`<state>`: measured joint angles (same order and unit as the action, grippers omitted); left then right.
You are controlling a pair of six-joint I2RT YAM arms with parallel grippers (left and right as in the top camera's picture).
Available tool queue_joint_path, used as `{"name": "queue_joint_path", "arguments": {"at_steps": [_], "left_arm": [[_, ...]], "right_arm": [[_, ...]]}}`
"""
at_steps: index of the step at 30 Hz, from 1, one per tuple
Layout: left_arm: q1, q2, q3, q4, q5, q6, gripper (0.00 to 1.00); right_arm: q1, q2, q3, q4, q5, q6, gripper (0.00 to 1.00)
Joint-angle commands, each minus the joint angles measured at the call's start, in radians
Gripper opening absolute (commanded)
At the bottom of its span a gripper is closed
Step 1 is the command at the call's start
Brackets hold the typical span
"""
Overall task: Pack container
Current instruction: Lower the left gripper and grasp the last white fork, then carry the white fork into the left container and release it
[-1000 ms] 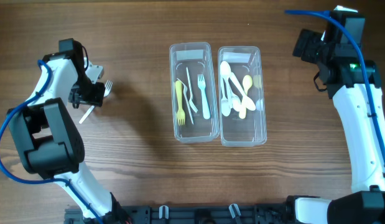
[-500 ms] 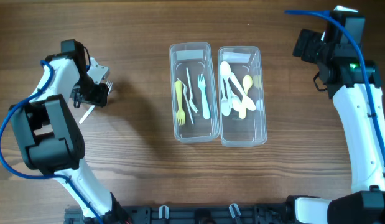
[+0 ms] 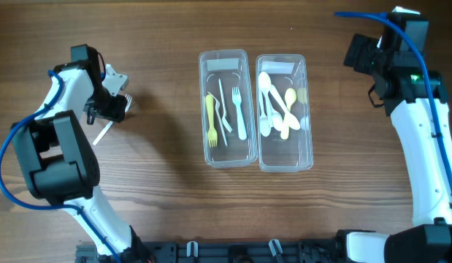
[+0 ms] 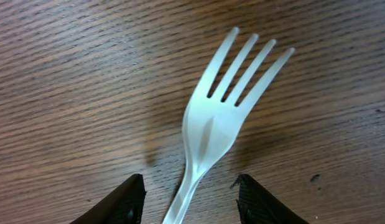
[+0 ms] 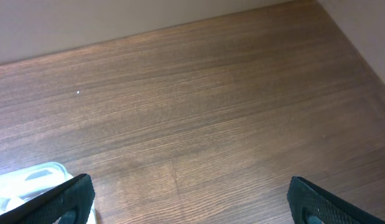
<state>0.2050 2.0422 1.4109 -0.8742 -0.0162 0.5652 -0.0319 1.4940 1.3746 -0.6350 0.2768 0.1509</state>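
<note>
A white plastic fork (image 4: 217, 127) lies flat on the wooden table at the far left, tines away from me; its handle end (image 3: 101, 134) shows in the overhead view. My left gripper (image 4: 189, 202) is open, its fingers on either side of the fork's neck without touching it. It shows in the overhead view (image 3: 111, 106) too. Two clear containers stand in the middle: the left one (image 3: 226, 64) holds forks, the right one (image 3: 282, 64) holds spoons. My right gripper (image 5: 189, 205) is open and empty, high at the far right (image 3: 357, 52).
A corner of the spoon container (image 5: 37, 177) shows at the lower left of the right wrist view. A pale wall runs along the table's far edge (image 5: 148, 18).
My left gripper has shifted slightly over the fork and now sits low around its neck. The right arm and both containers have not moved.
</note>
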Motion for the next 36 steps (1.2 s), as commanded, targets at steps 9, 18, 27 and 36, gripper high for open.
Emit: {"name": "queue_joint_path", "arguments": {"at_steps": [9, 18, 27, 36], "left_arm": [[0.001, 0.042, -0.006, 0.004, 0.032, 0.034, 0.51], [0.001, 0.081, -0.006, 0.011, 0.035, 0.033, 0.12], [-0.021, 0.080, -0.003, 0.040, 0.034, -0.050, 0.04], [-0.138, 0.046, 0.151, 0.048, 0.034, -0.286, 0.04]], "right_arm": [[-0.001, 0.005, 0.007, 0.002, 0.004, -0.018, 1.00], [-0.001, 0.005, 0.007, 0.002, 0.004, -0.018, 1.00], [-0.001, 0.005, 0.007, 0.002, 0.004, -0.018, 1.00], [-0.001, 0.005, 0.007, 0.002, 0.004, -0.018, 1.00]]}}
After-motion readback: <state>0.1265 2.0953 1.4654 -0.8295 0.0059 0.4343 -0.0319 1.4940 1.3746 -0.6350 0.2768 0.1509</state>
